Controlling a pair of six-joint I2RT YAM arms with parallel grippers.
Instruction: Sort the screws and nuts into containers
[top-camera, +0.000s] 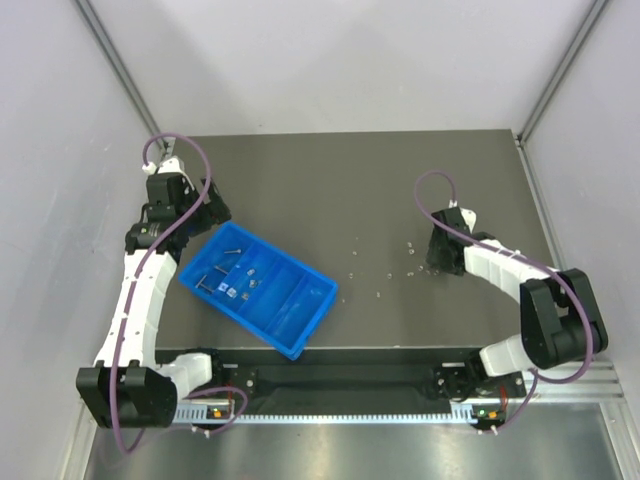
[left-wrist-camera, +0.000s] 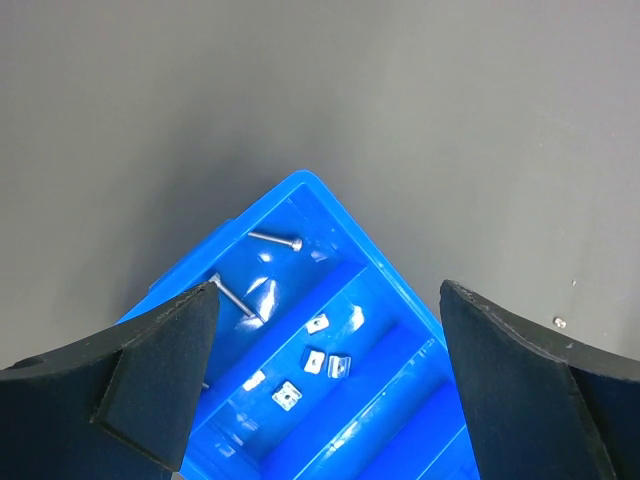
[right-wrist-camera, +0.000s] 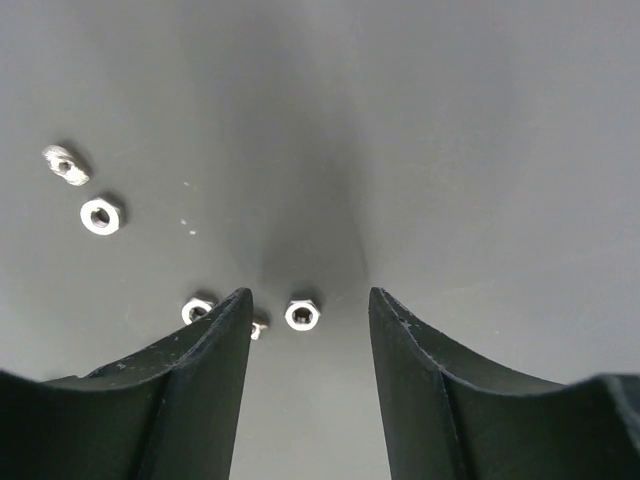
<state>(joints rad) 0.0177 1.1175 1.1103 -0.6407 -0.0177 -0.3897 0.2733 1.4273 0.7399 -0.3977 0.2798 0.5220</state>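
The blue tray (top-camera: 322, 287) lies slanted at the left-centre of the dark table. Its end compartment holds three screws (left-wrist-camera: 276, 240). The neighbouring compartment holds several square nuts (left-wrist-camera: 314, 360). My left gripper (left-wrist-camera: 328, 290) hovers open over that end of the tray (left-wrist-camera: 300, 186) with nothing between its fingers. On the right, my right gripper (right-wrist-camera: 310, 296) is down at the table among loose nuts (top-camera: 410, 246). One hex nut (right-wrist-camera: 302, 314) lies between its fingertips, nearer the left finger. There is a gap on both sides and neither pad touches it.
More loose nuts lie left of the right gripper: a hex nut (right-wrist-camera: 100, 215), another by the left finger (right-wrist-camera: 196, 309), a small piece (right-wrist-camera: 65, 165) farther out. Specks of hardware (top-camera: 378, 293) dot the table between tray and right arm.
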